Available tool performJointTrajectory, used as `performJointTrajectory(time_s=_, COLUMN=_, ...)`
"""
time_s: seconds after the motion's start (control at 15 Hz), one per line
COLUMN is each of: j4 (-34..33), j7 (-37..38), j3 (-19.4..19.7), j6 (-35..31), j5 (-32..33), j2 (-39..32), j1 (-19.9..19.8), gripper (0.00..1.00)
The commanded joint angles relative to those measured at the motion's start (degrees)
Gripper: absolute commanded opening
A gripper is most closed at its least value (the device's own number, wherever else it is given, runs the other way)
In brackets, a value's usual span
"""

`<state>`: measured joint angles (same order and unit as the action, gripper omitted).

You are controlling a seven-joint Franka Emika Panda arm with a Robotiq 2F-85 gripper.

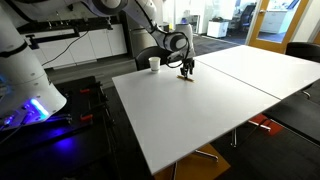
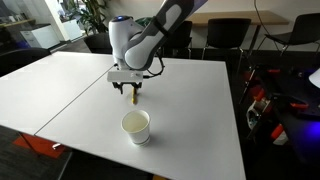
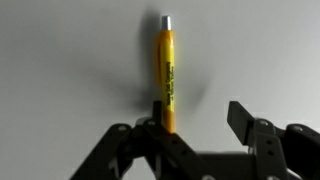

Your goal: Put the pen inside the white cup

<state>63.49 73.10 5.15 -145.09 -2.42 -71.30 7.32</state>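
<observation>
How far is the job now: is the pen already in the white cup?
Done: nothing yet; the white cup shows no pen. In hand: the end effector is low at the pen, jaws open. Left: grip, lift, carry, drop it in the cup.
</observation>
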Motion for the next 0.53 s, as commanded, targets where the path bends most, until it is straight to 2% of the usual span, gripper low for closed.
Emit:
performJointTrajectory(time_s=0.0, j4=-3.8, j7=-0.7, j3=-0.2, j6=2.5, j5=-1.7, j2=-1.8, j1=-0.5, gripper=0.42)
performJointTrajectory(time_s=0.07, j4=-3.8, j7=-0.6, j3=-0.1, j6=2.3, j5=-1.7, j2=-1.9, j1=-0.3, gripper=0.37)
performJointTrajectory(time_s=0.27, j4=-3.2, j7=-0.6, j3=-0.1, j6=2.1, j5=-1.7, j2=-1.6, j1=-0.2, gripper=0.36)
performJointTrajectory(time_s=0.33, j4=-2.9, j7=-0.5, j3=0.0, j6=1.8, j5=-1.6, j2=-1.5, j1=-0.1, gripper=0.12)
performJointTrajectory(time_s=0.47, j4=-2.3, j7=-0.3, j3=0.2, j6=1.5, j5=-1.5, j2=-1.0, j1=0.2, gripper=0.09)
